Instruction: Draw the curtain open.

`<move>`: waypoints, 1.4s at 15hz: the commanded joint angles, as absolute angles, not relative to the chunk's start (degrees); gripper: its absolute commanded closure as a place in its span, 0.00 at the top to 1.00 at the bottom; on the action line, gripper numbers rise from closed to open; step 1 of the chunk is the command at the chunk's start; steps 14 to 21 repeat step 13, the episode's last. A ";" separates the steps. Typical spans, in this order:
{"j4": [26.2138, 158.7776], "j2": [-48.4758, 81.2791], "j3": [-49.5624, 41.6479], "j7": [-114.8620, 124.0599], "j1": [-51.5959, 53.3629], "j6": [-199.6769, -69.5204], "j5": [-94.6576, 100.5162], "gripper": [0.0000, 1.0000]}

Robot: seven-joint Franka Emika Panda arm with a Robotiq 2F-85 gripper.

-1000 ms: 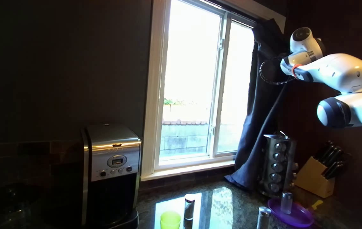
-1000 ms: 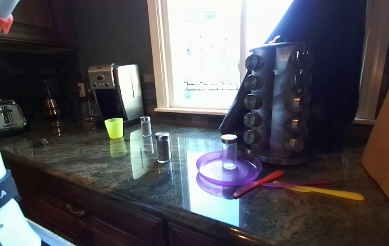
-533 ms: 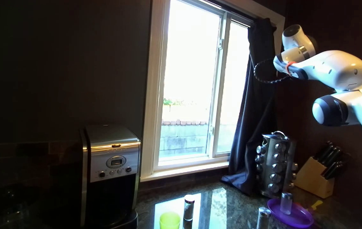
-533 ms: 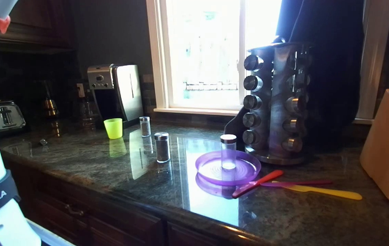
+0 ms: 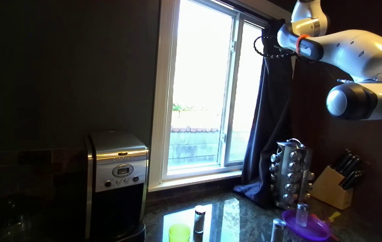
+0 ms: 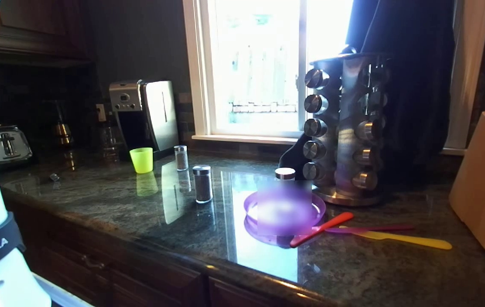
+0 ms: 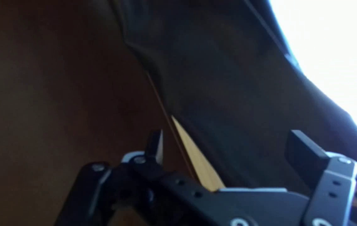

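Arm (image 5: 362, 52) has risen since the earlier frame; curtain (image 5: 273, 107) hem unmoved. Leftmost in an exterior view, steel coffee maker (image 5: 120, 154); next, window (image 5: 201, 84), mostly uncovered; curtain gathered along its right side, hem on counter (image 5: 256, 220); spice rack (image 5: 291, 171) just beside; then knife block (image 5: 332, 190). Wrist view: gripper (image 7: 227, 139) spread wide, fingers well apart, curtain beyond.

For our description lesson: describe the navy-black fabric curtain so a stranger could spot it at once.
Start at the bright, white-framed window. Over its right side in both exterior views hangs the long, navy-black fabric curtain. Soft folds set it apart from the shiny steel spice rack near its lower end.
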State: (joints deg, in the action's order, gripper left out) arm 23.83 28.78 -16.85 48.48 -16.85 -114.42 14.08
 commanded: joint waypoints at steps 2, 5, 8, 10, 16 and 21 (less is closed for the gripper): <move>25.07 24.67 -11.22 43.11 -15.08 -106.64 6.80 1.00; 25.03 22.54 -7.91 40.64 -14.35 -101.82 2.18 1.00; 25.17 20.33 -4.97 37.77 -14.60 -96.27 -2.85 1.00; 23.86 21.87 -6.50 39.36 -13.93 -98.38 -0.89 1.00; 24.00 21.12 -6.05 38.73 -13.94 -97.47 -1.78 1.00; 24.00 21.12 -6.05 38.73 -13.94 -97.47 -1.78 1.00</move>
